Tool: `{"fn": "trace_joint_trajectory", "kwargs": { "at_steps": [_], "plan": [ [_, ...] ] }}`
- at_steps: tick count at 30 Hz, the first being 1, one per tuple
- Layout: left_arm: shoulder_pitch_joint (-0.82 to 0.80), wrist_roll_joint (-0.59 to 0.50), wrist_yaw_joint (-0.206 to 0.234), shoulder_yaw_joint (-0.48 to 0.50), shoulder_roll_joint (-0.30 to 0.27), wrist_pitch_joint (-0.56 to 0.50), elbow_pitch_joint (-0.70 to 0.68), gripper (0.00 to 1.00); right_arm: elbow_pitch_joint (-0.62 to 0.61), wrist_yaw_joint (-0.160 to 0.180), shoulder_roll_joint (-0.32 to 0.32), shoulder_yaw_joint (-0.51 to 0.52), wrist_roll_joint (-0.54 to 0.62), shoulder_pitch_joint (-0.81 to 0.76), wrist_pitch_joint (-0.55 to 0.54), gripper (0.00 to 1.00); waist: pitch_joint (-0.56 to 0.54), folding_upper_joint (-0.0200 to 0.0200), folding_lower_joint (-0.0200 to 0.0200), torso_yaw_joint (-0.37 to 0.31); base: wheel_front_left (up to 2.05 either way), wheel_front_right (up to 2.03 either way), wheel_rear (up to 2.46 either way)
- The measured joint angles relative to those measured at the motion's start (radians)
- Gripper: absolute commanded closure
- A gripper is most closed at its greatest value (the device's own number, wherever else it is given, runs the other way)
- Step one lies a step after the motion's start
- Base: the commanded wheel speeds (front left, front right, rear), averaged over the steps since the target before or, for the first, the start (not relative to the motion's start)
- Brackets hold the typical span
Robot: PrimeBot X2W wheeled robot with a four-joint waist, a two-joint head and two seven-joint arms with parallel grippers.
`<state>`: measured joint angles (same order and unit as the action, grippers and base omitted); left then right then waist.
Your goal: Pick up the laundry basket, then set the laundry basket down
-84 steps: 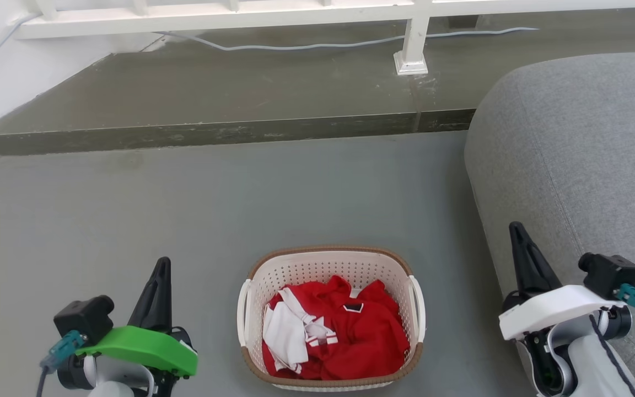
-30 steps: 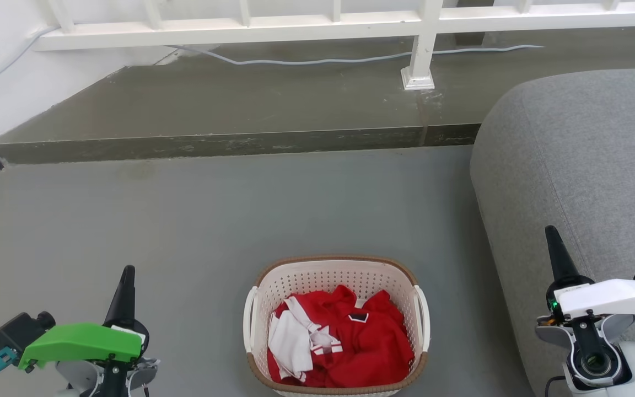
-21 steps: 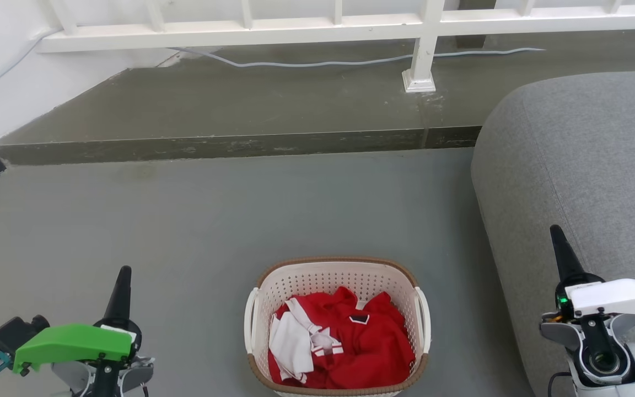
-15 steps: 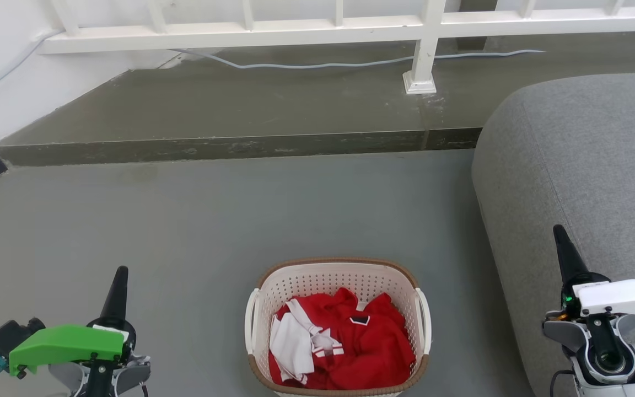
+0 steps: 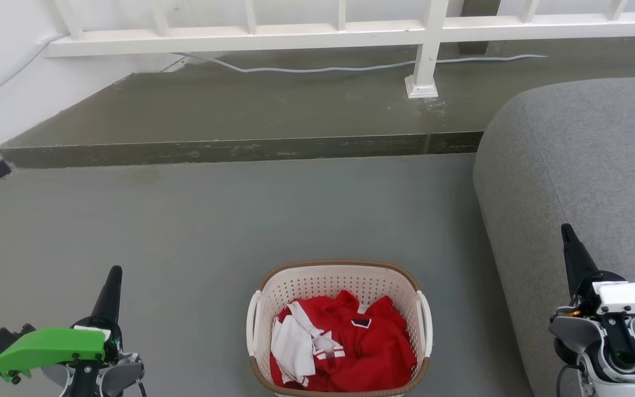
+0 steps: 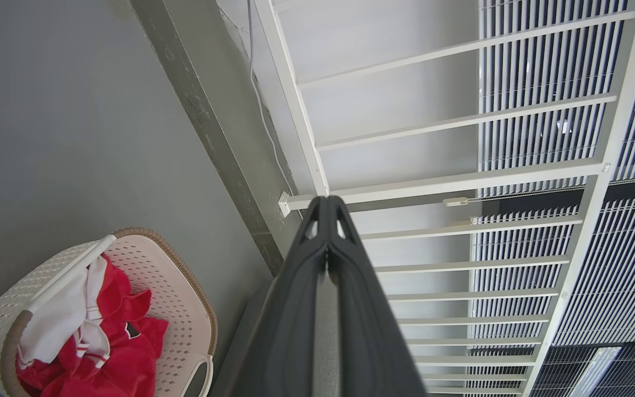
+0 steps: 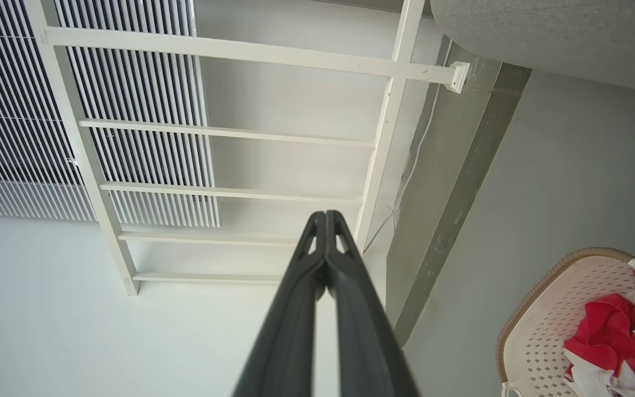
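So the laundry basket [image 5: 337,266] is sitting on the grey floor [image 5: 240,220], right between the two grippers, and neither one touches it. The left gripper [image 5: 114,271] is well off to its left. The right gripper [image 5: 566,228] is well off to its right, overlapping the grey sofa [image 5: 587,154] in the head view. Both have their fingers pressed together on nothing. Red and white clothes [image 5: 372,347] are heaped inside. The basket's near edge is cut off at the bottom of the head view, and both wrist views clip part of it too.
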<state>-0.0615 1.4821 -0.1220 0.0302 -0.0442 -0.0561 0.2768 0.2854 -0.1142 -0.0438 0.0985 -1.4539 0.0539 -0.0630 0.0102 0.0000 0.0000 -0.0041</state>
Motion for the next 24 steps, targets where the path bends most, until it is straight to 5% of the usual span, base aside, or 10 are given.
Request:
{"fn": "trace_joint_trajectory", "kwargs": {
  "at_steps": [12, 24],
  "plan": [
    [0.000, 0.127, -0.001, 0.029, 0.000, -0.035, 0.000, 1.00, -0.002, 0.000, 0.001, 0.028, -0.146, 0.001, -0.039, 1.00, -0.008, 0.0000, 0.0000, 0.004, 0.00, 0.00, 0.00],
    [-0.001, 0.127, -0.001, 0.030, 0.000, -0.040, 0.000, 1.00, -0.002, 0.000, 0.002, 0.030, -0.149, 0.004, -0.039, 1.00, -0.008, 0.0000, 0.0000, 0.004, 0.00, 0.00, 0.00]
  ]
}}
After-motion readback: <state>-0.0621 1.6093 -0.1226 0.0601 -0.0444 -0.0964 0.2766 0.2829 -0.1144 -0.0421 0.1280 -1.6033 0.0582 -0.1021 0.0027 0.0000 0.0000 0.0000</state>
